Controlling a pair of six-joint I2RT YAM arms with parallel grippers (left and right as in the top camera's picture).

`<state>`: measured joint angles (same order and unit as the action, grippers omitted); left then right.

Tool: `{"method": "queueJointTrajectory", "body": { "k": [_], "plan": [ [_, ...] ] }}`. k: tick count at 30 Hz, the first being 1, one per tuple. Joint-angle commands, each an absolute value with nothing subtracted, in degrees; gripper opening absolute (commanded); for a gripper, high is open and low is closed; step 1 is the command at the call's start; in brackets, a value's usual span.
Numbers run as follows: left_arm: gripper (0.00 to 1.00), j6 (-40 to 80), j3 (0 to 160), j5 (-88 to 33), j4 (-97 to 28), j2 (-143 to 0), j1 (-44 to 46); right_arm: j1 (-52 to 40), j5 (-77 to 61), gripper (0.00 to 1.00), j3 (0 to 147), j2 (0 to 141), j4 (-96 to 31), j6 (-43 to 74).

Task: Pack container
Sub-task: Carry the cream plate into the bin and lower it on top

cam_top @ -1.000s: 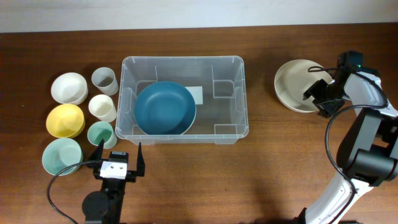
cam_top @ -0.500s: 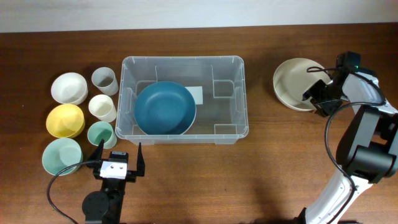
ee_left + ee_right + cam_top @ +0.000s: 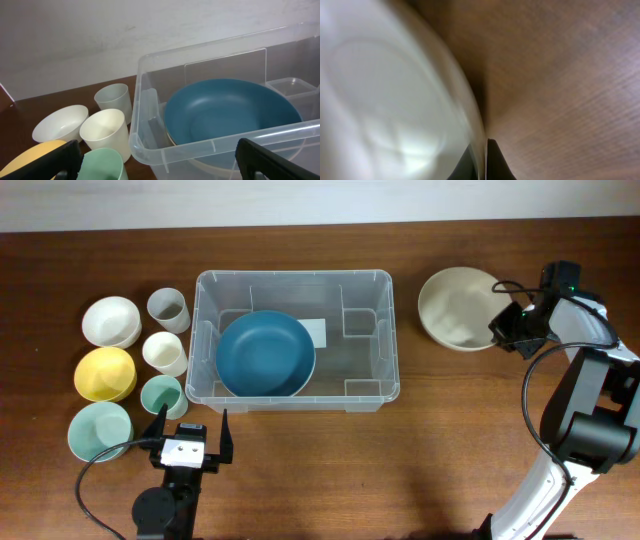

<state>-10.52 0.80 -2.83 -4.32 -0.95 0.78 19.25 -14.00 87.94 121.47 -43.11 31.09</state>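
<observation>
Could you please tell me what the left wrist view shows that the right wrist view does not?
Only the left wrist: the container holding a blue bowl, with a cream cup and white bowl beside it. Only the right wrist: the beige bowl, its rim pinched by the right gripper. Both: the brown table.

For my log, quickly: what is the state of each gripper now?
Left gripper: open, holding nothing.
Right gripper: closed on the rim of the beige bowl.
</observation>
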Motion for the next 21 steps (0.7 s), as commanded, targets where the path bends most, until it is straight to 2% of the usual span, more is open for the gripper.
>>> {"method": "queueJointTrajectory", "body": {
  "k": [1, 5, 12, 17, 21],
  "plan": [
    [1.0, -11.2, 0.5, -3.2, -4.4, -0.7, 0.5, 19.9, -24.6, 0.04, 87.7, 122.2, -38.5, 31.0],
    [1.0, -11.2, 0.5, -3.2, -4.4, -0.7, 0.5, 21.2, -34.8, 0.04, 87.7, 122.2, -31.8, 30.9],
    [1.0, -11.2, 0.5, -3.2, -4.4, -0.7, 0.5, 24.1, -62.0, 0.04, 87.8, 121.3, -12.5, 32.8],
    [1.0, -11.2, 0.5, -3.2, -4.4, -0.7, 0.5, 22.3, -68.0, 0.04, 87.8, 115.7, -10.3, 34.7],
    [1.0, -11.2, 0.5, -3.2, -4.4, -0.7, 0.5, 16.1, -70.1, 0.04, 87.8, 108.9, -10.3, 35.0]
  ]
}}
